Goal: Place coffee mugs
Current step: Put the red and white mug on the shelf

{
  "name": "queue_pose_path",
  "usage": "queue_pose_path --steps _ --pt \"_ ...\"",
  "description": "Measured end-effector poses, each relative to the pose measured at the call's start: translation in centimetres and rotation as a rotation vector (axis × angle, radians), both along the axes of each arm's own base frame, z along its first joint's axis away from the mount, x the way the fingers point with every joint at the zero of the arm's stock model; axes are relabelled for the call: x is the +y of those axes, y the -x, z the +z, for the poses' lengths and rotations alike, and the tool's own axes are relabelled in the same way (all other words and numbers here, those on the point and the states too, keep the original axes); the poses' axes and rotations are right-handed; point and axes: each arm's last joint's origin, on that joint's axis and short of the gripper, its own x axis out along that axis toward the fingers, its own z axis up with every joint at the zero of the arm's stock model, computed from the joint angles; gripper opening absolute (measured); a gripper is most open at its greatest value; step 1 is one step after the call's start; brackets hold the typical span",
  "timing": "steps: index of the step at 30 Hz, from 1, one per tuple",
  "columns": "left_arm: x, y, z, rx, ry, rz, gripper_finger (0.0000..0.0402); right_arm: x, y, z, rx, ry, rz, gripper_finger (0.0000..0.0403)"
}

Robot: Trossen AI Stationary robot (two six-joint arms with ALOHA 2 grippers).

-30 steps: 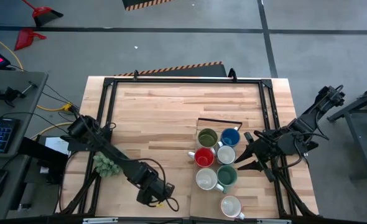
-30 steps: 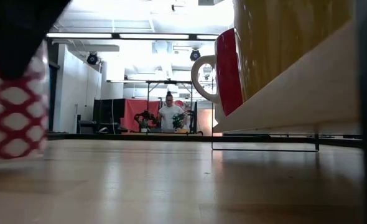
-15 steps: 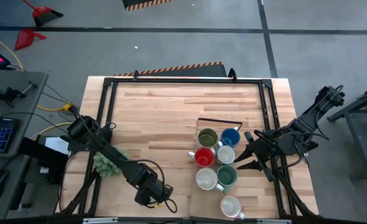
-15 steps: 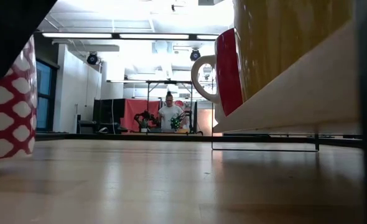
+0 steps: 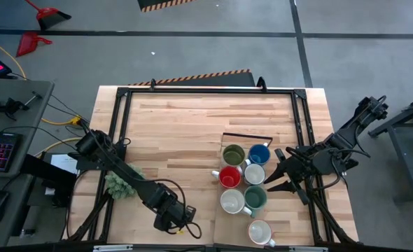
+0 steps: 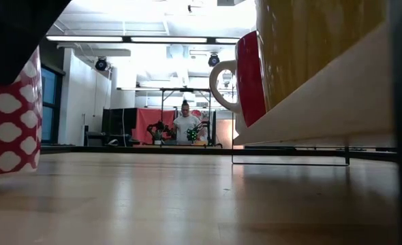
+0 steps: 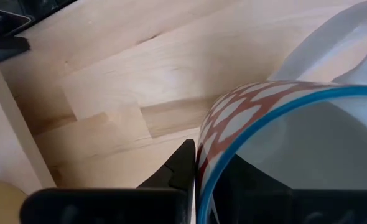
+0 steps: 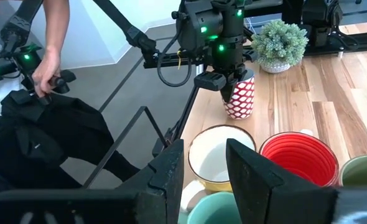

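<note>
Front edge of the table (image 5: 185, 126): your left gripper (image 5: 171, 213) is down low near the middle of the edge. It is clamped on the wall of the patterned mug (image 8: 239, 98), which is red with white spots and a blue rim. One finger (image 7: 182, 167) presses the outside and a dark part sits inside the white bowl. You cannot tell whether the mug's base touches the wood.

Just left of that arm: the bushy plant (image 5: 119, 184) in its pot.

Right of centre: a pale tray (image 5: 225, 225) carries seven mugs, all upright, mouths up, and the insides show only bare glaze.
- Nearest the front edge is a white mug (image 5: 260, 232), on its own.
- Next row is a second white mug (image 5: 232, 201), just beside the teal mug (image 5: 255, 197).
- Then comes the red mug (image 5: 229, 177), just beside a third white mug (image 5: 254, 173).
- Farthest row is the olive mug (image 5: 233, 155) with the blue mug (image 5: 260, 154).

Your right gripper (image 5: 271, 178) comes in from the right side. Its fingers are spread apart with nothing between them, and the tips are just beside the third white mug and the teal mug.

Behind the mugs: a thin black wire frame (image 5: 247, 135) stands at the tray's far end.

Beyond the table: a person (image 6: 185, 126) stands far back in the room. A person's hand (image 8: 43, 71) shows off the table's edge, over dark fabric.
</note>
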Motion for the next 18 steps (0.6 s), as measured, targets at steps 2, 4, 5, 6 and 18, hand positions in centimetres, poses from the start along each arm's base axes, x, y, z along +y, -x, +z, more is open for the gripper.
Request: queue_pose_path --steps 2,4,5,6,18 --pt "0.0 0.0 0.0 -0.005 0.000 0.000 0.0030 0.0 0.0 0.0 0.000 0.000 0.000 0.0108" --pt "0.0 -0.1 0.0 -0.016 -0.002 0.002 0.0030 0.0 0.0 0.0 -0.001 0.001 0.000 0.0108" --pt "-0.1 -0.2 0.0 -0.026 -0.006 0.004 0.0031 0.0 0.0 0.0 0.000 0.001 0.001 0.0108" --pt "-0.1 -0.2 0.0 -0.031 -0.010 0.006 0.0031 0.0 0.0 0.0 0.000 0.001 0.001 0.0108" --pt "-0.3 -0.4 -0.2 -0.079 -0.057 0.017 0.0034 1.2 -1.3 -1.4 0.055 0.054 0.003 0.0108"
